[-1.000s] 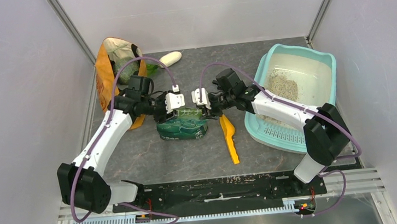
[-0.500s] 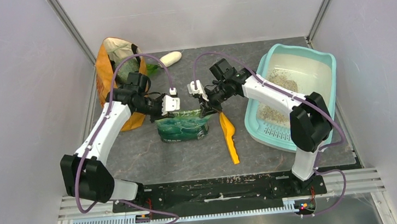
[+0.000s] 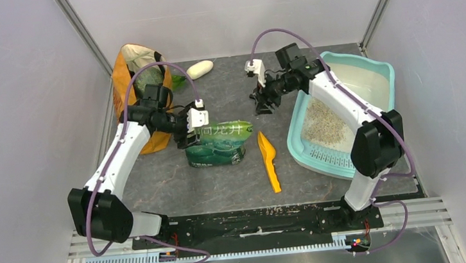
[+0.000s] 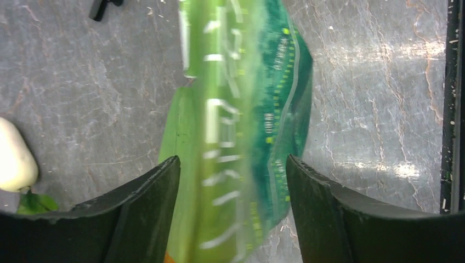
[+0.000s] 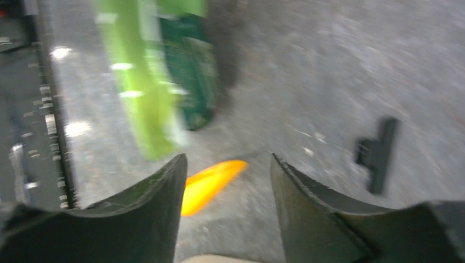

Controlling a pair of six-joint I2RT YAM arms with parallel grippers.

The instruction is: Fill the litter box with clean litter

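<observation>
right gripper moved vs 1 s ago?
Yes. The right gripper pulled off the green litter bag, moving back and rightward, toward the litter box and its far-left corner.

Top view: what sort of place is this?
Probably a lab test cell, not a home: plain white walls, two robot arms bolted to a stone-look table, and a staged litter box.

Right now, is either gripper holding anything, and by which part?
Nothing is gripped. The right gripper is open and empty; the left gripper stands open astride the top of the green bag.
</observation>
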